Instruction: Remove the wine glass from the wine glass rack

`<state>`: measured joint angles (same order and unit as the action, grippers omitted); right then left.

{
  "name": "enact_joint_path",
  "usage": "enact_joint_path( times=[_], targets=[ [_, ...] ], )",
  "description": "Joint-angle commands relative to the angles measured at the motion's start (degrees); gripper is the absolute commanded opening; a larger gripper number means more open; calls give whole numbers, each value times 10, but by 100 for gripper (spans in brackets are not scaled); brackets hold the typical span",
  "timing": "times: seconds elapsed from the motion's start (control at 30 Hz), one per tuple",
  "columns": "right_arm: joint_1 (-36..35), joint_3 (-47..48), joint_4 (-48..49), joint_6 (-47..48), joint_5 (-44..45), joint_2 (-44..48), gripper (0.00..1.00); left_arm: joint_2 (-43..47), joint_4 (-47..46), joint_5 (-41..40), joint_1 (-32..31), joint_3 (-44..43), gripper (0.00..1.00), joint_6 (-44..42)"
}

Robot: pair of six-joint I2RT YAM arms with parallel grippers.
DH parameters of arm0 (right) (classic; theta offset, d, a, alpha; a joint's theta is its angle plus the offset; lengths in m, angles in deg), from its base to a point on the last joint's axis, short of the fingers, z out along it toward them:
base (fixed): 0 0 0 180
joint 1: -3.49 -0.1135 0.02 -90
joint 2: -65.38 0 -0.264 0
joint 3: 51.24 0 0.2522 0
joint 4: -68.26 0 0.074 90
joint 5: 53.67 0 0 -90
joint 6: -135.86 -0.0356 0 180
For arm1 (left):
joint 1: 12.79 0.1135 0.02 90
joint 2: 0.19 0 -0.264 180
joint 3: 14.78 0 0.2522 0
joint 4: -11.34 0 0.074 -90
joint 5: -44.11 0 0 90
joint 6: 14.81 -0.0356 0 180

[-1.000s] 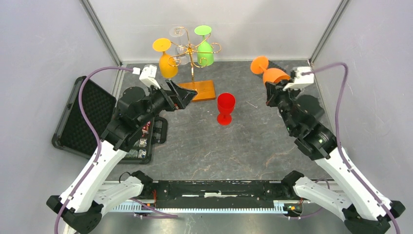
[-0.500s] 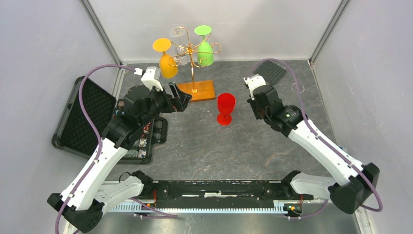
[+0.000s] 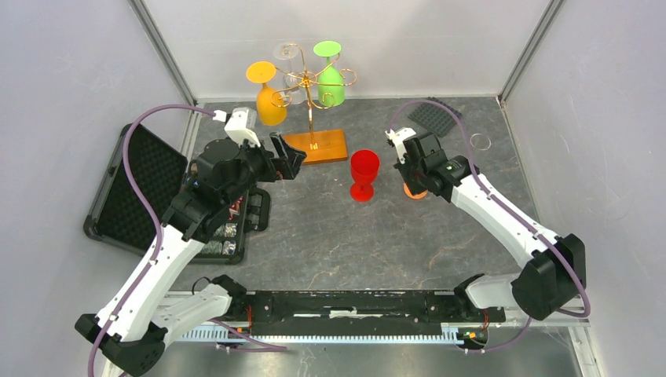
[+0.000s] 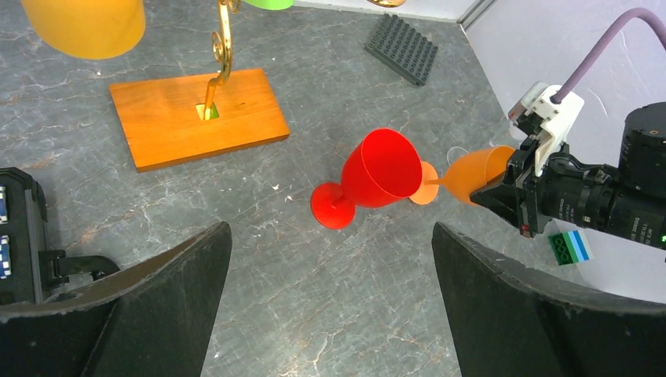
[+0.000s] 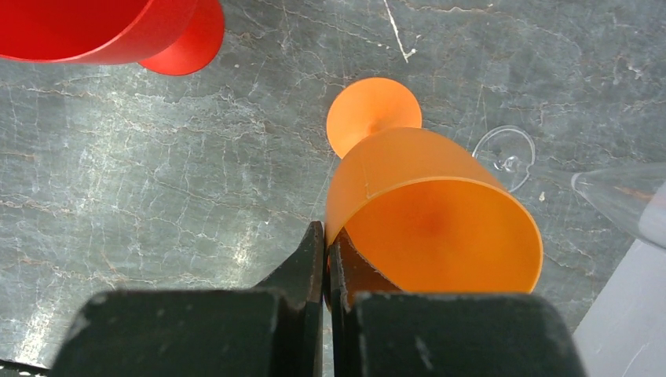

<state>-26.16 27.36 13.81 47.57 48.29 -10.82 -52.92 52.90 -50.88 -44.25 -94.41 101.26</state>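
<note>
I am counting one wine glass rack (image 3: 317,147) and six glasses. Three are hanging upside down from its gold arms: a yellow-orange glass (image 3: 271,102), a green glass (image 3: 331,85) and a clear glass (image 3: 287,53). A red glass (image 3: 364,169) is standing on the table, an orange wine glass (image 5: 424,212) is sitting in my right gripper (image 5: 324,236), and a second clear glass (image 5: 506,157) is standing by the right wall. My right fingers are pinching together on the orange bowl's rim, one inside and one outside, just beside the red glass and well apart from the rack. Its foot is possibly touching the table. My left gripper (image 3: 289,153) is hanging wide apart, holding nothing. From above, my right arm is hiding most of the orange wine glass.
</note>
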Motion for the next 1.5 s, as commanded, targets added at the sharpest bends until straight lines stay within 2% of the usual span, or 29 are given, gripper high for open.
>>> enact_joint_path(
  times=[0.0, 0.5, 1.13, 1.33, 1.47],
  targets=[
    [14, 32, 13, 24, -35, -16, 0, 6, -2, -22, 3, -17, 100, -28],
    [43, 51, 0, 49, -67, -34, 9, 12, 2, -29, 3, -20, 100, -32],
    [44, 101, -2, 44, -57, -39, 38, -7, 37, -58, 8, -62, 100, -36],
    [44, 71, 48, 36, -83, 25, 57, -15, 48, -66, 33, -83, 100, -31],
    [45, 31, 111, 7, -85, 90, 62, -27, 49, -43, 76, -100, 100, -15]
  ],
)
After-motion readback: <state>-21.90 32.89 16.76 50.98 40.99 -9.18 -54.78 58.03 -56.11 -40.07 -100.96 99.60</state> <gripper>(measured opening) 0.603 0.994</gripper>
